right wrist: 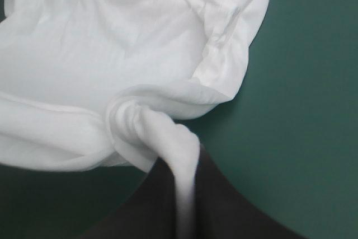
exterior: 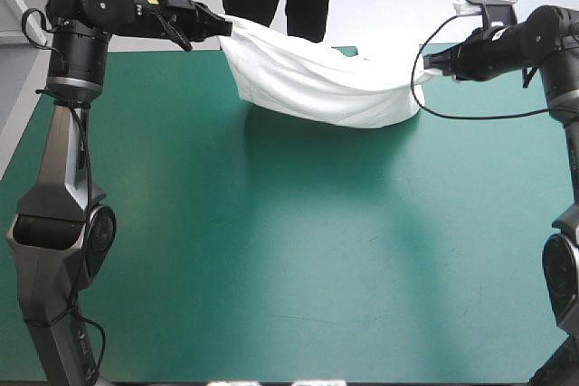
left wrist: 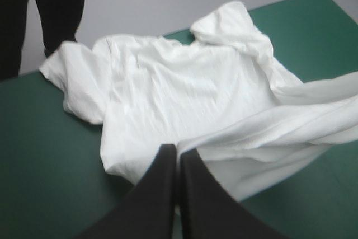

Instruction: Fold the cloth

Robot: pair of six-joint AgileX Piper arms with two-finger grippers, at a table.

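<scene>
Left tool (left wrist: 178,153) has the T-shirt (left wrist: 184,88) edge pinched, the rest sprawled rumpled ahead on the teal-green worktop (left wrist: 45,155).

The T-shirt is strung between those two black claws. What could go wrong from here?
The right gripper seems to pinch only a thin twisted bunch of the T-shirt, so the cloth might slip out if pulled. The shirt also sags crumpled between it and the left gripper, with part lying near the far edge of the table. Laid down like this, it could fold unevenly.
</scene>
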